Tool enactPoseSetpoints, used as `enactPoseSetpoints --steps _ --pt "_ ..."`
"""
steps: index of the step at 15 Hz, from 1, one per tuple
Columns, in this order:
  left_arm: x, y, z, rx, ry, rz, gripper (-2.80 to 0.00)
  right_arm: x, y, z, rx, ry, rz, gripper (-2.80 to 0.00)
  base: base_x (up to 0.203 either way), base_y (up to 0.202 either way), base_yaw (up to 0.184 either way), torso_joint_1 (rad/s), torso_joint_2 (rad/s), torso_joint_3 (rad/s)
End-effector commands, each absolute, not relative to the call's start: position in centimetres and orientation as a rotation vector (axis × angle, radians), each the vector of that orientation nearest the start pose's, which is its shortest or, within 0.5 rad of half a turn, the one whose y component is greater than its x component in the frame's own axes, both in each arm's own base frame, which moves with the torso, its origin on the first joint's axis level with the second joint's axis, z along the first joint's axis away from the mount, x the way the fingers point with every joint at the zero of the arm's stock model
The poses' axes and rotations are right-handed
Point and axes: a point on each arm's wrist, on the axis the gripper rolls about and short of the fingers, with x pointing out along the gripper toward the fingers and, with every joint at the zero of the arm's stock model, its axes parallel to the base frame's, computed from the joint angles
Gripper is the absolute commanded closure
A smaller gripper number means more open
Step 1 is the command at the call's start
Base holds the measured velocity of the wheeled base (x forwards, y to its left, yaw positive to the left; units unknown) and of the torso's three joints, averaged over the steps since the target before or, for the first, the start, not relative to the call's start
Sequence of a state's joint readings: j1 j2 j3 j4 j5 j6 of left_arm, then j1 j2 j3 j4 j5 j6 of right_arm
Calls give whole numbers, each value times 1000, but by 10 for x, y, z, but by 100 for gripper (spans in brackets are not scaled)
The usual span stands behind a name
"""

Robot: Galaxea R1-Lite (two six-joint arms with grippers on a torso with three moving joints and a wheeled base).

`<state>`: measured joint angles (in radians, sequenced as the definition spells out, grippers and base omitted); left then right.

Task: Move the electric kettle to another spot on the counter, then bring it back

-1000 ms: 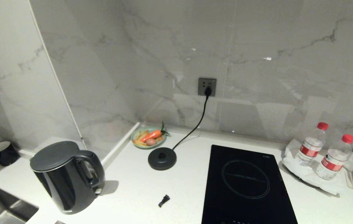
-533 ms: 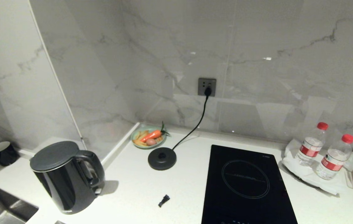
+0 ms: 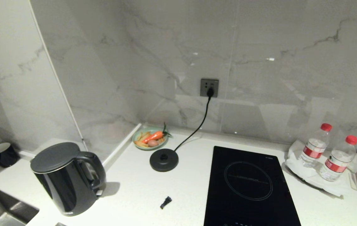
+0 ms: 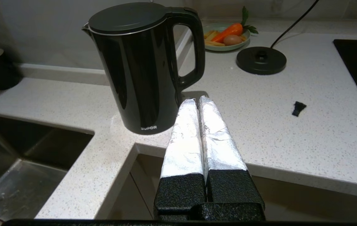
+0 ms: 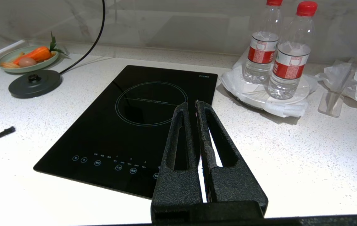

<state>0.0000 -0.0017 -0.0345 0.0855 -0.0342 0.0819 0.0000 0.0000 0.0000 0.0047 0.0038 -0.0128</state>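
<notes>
Your electric kettle (image 4: 144,67) stands upright on the white counter (image 4: 260,125), off its round base disc (image 4: 261,60), close to the inner corner where the worktop turns beside the sink (image 4: 24,163). Its loop handle (image 4: 191,50) faces toward the base disc and the little plate of carrot and egg (image 4: 227,36); the spout points the other way, toward the small black cup (image 3: 2,154).

The left gripper (image 4: 196,101) hangs just off the counter's front edge, low and pointed at the foot of the handle — its foil-wrapped fingers (image 4: 184,138) pressed together, holding nothing. So before anything else, spread them wide enough to take the handle's upright bar. Come in level through the loop's height rather than at the bottom bend, where the grip would likely slip. Close around the bar itself, not against the glossy body, and lift straight up before you carry; a tall, tapering kettle held from one side will want to swing.

Mind the small black scrap (image 4: 298,108) lying on the counter between kettle and induction hob (image 3: 247,185) — set down clear of it, on bare stone, and keep away from the cord (image 3: 197,125).

The right gripper (image 5: 190,106) sits parked over the near end of the hob, closed and empty; leave it there.
</notes>
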Motion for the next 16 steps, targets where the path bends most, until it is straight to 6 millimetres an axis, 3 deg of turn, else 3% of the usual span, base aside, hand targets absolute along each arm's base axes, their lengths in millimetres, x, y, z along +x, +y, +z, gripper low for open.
enactPoseSetpoints --steps 1,16 --pt "-25 -1 76 78 48 -28 0 -23 0 75 -12 5 5 0 0 0 0 0 0 0" --pt "-25 -1 76 77 48 -31 0 -23 0 75 -12 6 5 0 0 0 0 0 0 0"
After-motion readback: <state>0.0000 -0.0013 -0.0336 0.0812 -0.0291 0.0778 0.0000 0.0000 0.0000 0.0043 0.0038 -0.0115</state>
